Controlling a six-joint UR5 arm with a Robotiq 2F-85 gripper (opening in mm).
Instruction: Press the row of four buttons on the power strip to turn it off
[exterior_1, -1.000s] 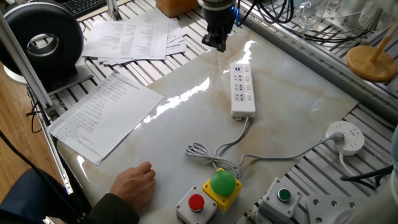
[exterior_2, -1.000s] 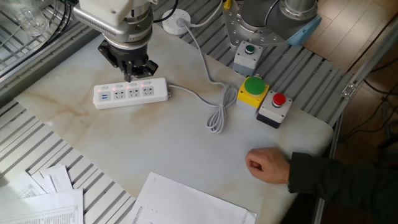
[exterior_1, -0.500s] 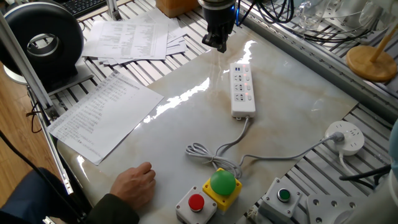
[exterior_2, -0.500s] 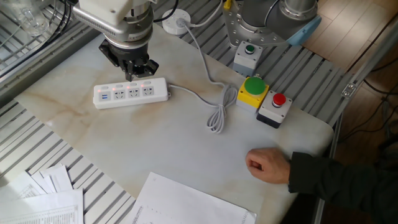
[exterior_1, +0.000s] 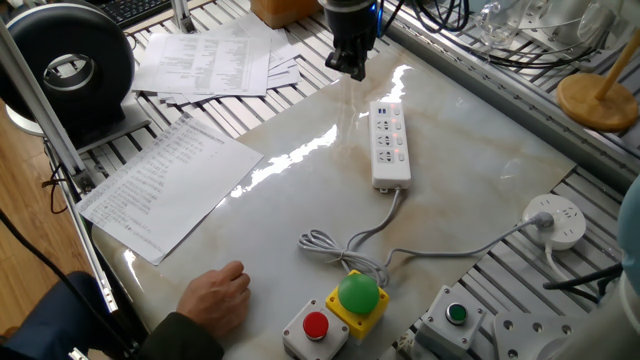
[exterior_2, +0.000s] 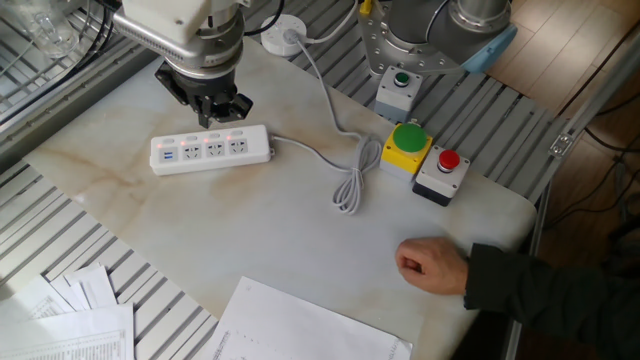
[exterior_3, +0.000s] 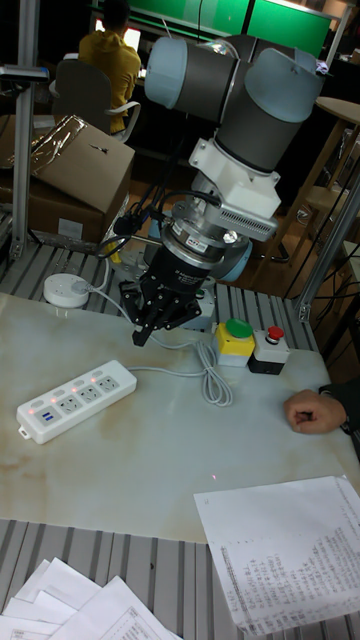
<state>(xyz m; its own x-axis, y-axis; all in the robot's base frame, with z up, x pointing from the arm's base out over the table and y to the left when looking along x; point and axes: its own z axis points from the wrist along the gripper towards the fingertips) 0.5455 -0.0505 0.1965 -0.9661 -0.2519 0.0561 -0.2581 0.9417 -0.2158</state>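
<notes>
The power strip (exterior_2: 210, 150) is lying flat, its four buttons (exterior_2: 210, 137) glowing along the far edge. The gripper (exterior_2: 211, 109) is hovering above them; its fingers are closed. It should be descending squarely onto one end button, pressing each in turn

table (exterior_1: 300, 180): pale glossy marble slab | cardboard box (exterior_3: 75, 165) behind | wood floor (exterior_1: 25, 230)

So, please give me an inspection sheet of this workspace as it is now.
Surface: pale marble-look slab on a slatted table.
Job's things: strip flat; its four buttons glow red.
Clutter: printed sheets; green button box; red button box; a person's hand on the slab.
Pincer: above the strip, not touching; closed.
Cables: strip's cord, coiled, running to a round socket.
Surroundings: cardboard box.
</notes>
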